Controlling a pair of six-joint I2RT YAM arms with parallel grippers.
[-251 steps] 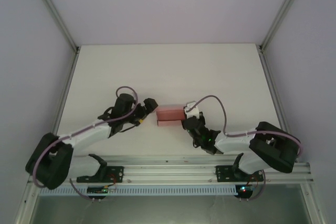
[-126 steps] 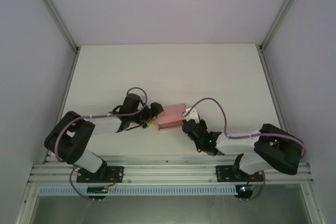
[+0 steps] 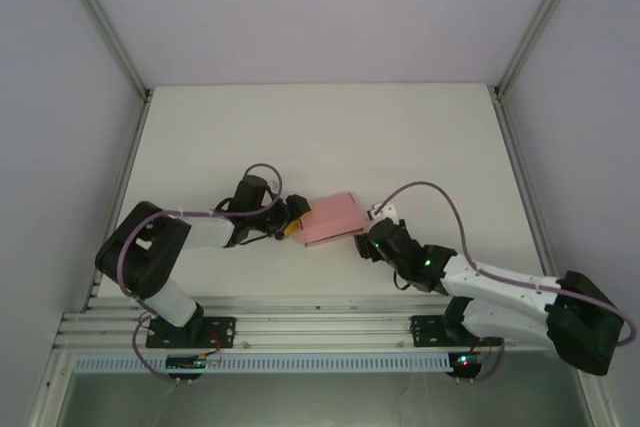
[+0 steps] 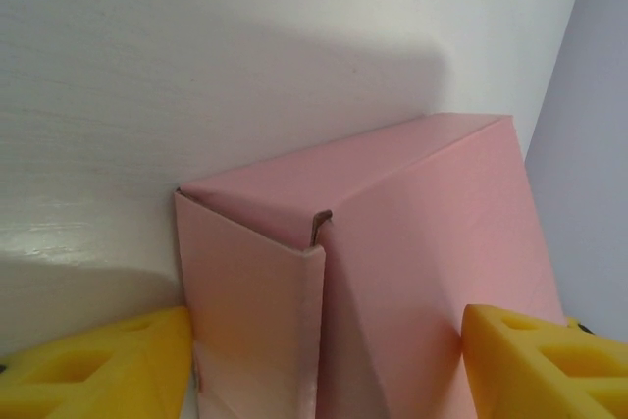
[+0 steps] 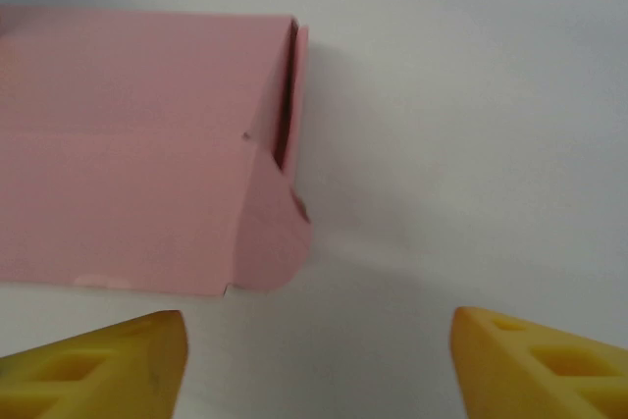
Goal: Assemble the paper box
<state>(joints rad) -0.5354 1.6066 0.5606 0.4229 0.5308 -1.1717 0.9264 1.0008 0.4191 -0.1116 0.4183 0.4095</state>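
The pink paper box lies folded up and slightly skewed at mid-table. My left gripper is at its left end. In the left wrist view the box sits between the gripper, one yellow finger against each side, and an end panel stands slightly ajar at the corner. My right gripper hangs just off the box's near right corner. In the right wrist view this gripper is open with bare table between its fingers. The box lies ahead of it, a rounded flap sticking out.
The white table stretches behind and to both sides of the box. An aluminium rail runs along the near edge by the arm bases. Slanted frame posts and grey walls close in the left and right sides.
My right gripper opened, let go of the box and drew back toward the near right. The left gripper moved in and narrowed around the box's left end. The box turned slightly.
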